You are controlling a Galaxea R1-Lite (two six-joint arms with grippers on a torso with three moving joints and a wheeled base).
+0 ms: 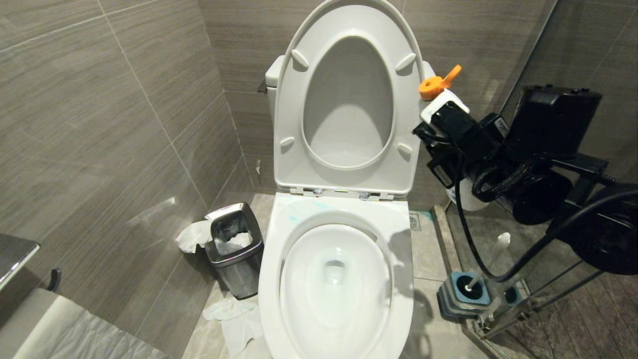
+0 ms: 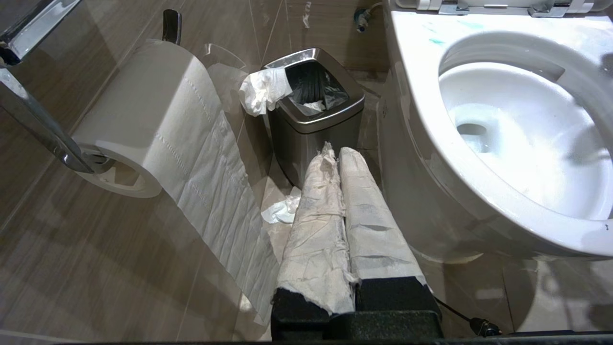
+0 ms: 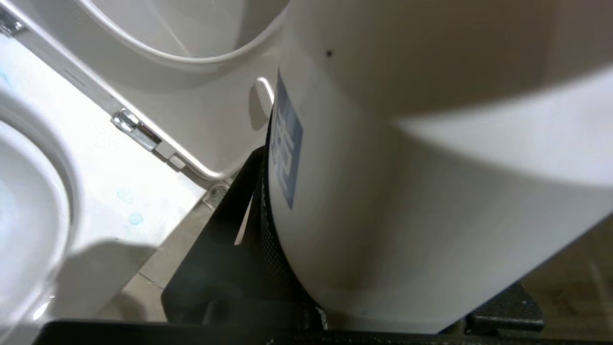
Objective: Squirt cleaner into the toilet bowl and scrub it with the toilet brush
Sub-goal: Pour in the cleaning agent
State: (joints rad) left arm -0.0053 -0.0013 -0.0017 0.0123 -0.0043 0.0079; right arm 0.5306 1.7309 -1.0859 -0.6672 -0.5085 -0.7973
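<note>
Beside the raised seat, on the robot's right, the right pincer (image 1: 451,117) is clamped around a white cleaner bottle (image 3: 407,191) with an orange nozzle cap (image 1: 434,85), held up level with the seat's edge; the right wrist view shows the round body filling the space between the jaws. The left pincer (image 2: 342,158) hangs low near the steel bin (image 2: 313,122) with its paper-wrapped fingers pressed together, empty. Pale blue cleaner (image 1: 299,212) already smears the back of the rim of the toilet bowl (image 1: 398,224). The bottle looks like smooth, glossy plastic, likely light and somewhat squeezable, so a grip across the middle of the body seems right, though it could slip or buckle if squeezed hard. The toilet brush (image 1: 491,259) stands in its blue-and-grey base (image 1: 463,294) on the floor to the right of the bowl, well apart from both pincers. Its slim white handle looks stiff and light; the rounded upper end seems the best place to take hold, lifting straight up so the base does not tip.
</note>
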